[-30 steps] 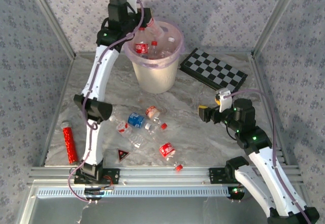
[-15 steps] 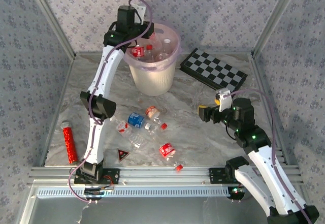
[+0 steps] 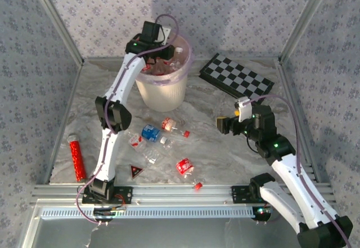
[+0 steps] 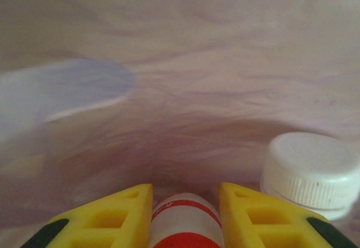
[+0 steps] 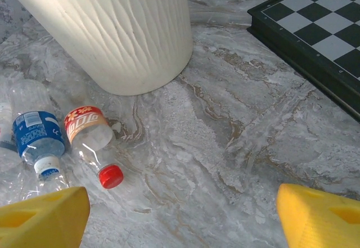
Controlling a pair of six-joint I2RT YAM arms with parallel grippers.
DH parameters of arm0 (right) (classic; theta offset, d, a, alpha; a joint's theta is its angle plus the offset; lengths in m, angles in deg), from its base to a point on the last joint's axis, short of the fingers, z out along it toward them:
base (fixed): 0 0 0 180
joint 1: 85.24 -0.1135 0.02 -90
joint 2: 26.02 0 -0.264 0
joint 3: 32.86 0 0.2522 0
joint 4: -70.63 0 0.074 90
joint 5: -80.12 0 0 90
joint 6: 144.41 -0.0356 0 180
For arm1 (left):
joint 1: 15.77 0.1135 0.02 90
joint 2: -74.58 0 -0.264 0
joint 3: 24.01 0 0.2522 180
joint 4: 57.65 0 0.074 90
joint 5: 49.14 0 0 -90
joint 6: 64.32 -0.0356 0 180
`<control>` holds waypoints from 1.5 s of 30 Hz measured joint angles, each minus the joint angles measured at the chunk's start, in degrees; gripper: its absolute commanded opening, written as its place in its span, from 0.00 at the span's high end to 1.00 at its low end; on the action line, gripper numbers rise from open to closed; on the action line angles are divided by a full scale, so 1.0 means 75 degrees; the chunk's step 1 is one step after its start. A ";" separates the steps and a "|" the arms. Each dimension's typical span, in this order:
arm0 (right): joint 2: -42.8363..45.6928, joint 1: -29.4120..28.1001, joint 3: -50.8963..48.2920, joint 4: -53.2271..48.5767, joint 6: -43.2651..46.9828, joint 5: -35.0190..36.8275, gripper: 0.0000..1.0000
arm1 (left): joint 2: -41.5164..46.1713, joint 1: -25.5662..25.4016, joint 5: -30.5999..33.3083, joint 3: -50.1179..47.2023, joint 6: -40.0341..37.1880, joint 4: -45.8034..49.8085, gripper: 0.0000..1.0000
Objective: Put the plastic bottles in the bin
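Since the earlier frame the left arm has been swung further over the bin (image 3: 160, 93), and the left hand (image 4: 185, 194) has been lowered inside its rim; the right arm has been shifted slightly towards the bin.

A red-labelled bottle (image 4: 184, 225) is clamped between the left hand's yellow fingers (image 4: 121, 211). Its long axis is directed straight ahead of the hand, into the bin. The bottle is cut off by the lower edge of the view, so it cannot be told which end leads. Just right of it a white cap (image 4: 312, 175) of another bottle is seen against the pinkish bag (image 4: 225, 62), which is blurred. From above, the bottles inside the bin (image 3: 169, 65) cannot be counted, being partly covered by the wrist.

The right hand (image 5: 183, 220) is held wide and empty, in front of the bin and to its right, above the bench (image 5: 236, 147). Ahead of it and to its left, just in front of the bin, a red-capped bottle (image 5: 90, 132) and a blue-labelled bottle (image 5: 36, 138) are laid on their sides, caps pointed away from the bin. Further bottles (image 3: 184, 165) are scattered in front of the bin.
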 measured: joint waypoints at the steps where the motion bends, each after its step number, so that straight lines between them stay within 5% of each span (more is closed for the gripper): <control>1: -0.0041 -0.0087 0.0017 -0.0009 -0.0020 0.0067 0.12 | -0.0020 -0.0009 0.0003 0.0000 -0.0017 -0.0090 0.95; 10: -0.0761 -0.1413 0.0102 -0.0236 -0.0041 0.0737 0.12 | -0.0105 0.0006 -0.0003 0.0003 -0.0050 -0.0347 0.38; 19: -0.2363 -0.2897 0.0583 -0.0475 0.0294 0.1317 0.14 | -0.0029 -0.0015 -0.0184 0.0353 -0.0055 -0.0032 0.01; 24: -0.3631 -0.2955 0.0845 0.0122 0.0781 0.1271 0.26 | 0.0548 -0.0017 -0.0274 0.0353 -0.0050 0.0204 0.00; 33: -0.6085 -0.3115 0.1597 0.1582 0.1623 0.0720 0.22 | 0.3520 0.0050 -0.0137 -0.0367 -0.0137 0.0562 0.00; 40: -0.7169 -0.3133 0.2072 0.2218 0.1891 0.0565 0.18 | 0.7627 0.0417 -0.0090 -0.5692 0.0329 -0.0338 0.00; 45: -0.7790 -0.3118 0.2436 0.2372 0.1999 0.0332 0.21 | 0.9329 0.1218 -0.0516 -0.8909 0.1309 -0.0676 0.00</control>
